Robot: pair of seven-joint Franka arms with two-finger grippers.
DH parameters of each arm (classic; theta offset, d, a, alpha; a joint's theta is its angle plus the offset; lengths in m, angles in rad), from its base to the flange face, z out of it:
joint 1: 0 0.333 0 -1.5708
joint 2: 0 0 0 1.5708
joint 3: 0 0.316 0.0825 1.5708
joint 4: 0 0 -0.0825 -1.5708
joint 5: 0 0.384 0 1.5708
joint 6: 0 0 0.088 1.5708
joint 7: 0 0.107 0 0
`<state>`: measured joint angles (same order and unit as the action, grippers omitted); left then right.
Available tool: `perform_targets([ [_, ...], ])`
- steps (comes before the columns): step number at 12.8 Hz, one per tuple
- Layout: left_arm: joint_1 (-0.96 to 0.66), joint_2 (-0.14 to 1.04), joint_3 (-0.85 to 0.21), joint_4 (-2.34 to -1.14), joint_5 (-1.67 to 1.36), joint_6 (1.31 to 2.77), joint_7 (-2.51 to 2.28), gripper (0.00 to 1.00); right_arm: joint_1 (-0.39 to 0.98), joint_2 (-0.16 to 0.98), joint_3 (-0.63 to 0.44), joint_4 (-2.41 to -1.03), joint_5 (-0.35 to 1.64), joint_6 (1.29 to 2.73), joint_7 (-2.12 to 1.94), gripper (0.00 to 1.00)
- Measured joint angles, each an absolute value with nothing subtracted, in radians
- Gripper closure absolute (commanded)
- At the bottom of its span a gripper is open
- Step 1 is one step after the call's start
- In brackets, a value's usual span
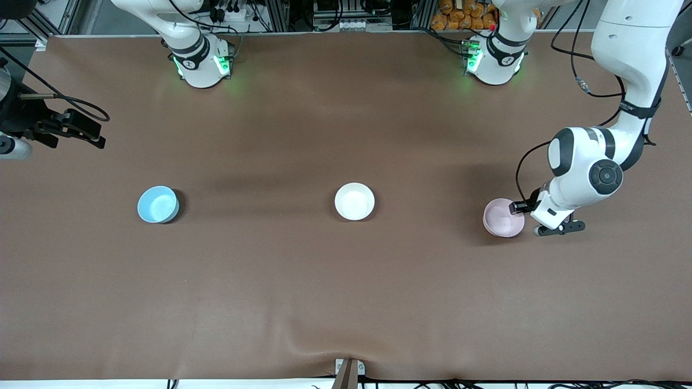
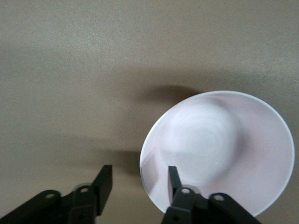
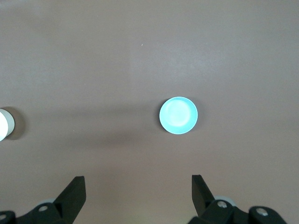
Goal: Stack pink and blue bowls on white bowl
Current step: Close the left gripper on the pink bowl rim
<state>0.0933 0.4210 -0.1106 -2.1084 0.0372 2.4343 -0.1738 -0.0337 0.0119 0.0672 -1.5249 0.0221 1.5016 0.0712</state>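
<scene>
The pink bowl [image 1: 503,218] sits upright toward the left arm's end of the table. My left gripper [image 1: 522,207] is low at its rim and open. In the left wrist view the gripper [image 2: 139,181] straddles the rim, one finger inside the pink bowl [image 2: 219,149] and one outside. The white bowl [image 1: 354,201] stands at the table's middle. The blue bowl [image 1: 158,204] stands toward the right arm's end. My right gripper [image 1: 86,131] waits high over that end, open and empty. Its wrist view shows the gripper [image 3: 138,189], the blue bowl [image 3: 178,115] and an edge of the white bowl [image 3: 3,124].
The brown table [image 1: 346,292] carries only the three bowls, set in a row with wide gaps between them. The arm bases [image 1: 201,62] stand along the edge farthest from the front camera. A small clamp [image 1: 348,373] sits at the nearest edge.
</scene>
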Motion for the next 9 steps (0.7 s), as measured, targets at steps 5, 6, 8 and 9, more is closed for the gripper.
perform_targets([
  [5, 0.091, 0.423, -0.116, -2.108, 0.037, 2.437, -0.174, 1.00, -0.034, 0.012, 0.067, -1.525, 0.022, 1.502, 0.071, 0.00],
  [6, 0.089, 0.420, -0.116, -2.108, 0.037, 2.437, -0.174, 1.00, -0.034, 0.012, 0.067, -1.525, 0.022, 1.502, 0.071, 0.00],
  [8, 0.089, 0.420, -0.116, -2.106, 0.037, 2.438, -0.174, 1.00, -0.034, 0.012, 0.067, -1.525, 0.022, 1.502, 0.071, 0.00],
  [9, 0.089, 0.420, -0.117, -2.103, 0.037, 2.438, -0.172, 1.00, -0.034, 0.012, 0.067, -1.525, 0.022, 1.502, 0.071, 0.00],
])
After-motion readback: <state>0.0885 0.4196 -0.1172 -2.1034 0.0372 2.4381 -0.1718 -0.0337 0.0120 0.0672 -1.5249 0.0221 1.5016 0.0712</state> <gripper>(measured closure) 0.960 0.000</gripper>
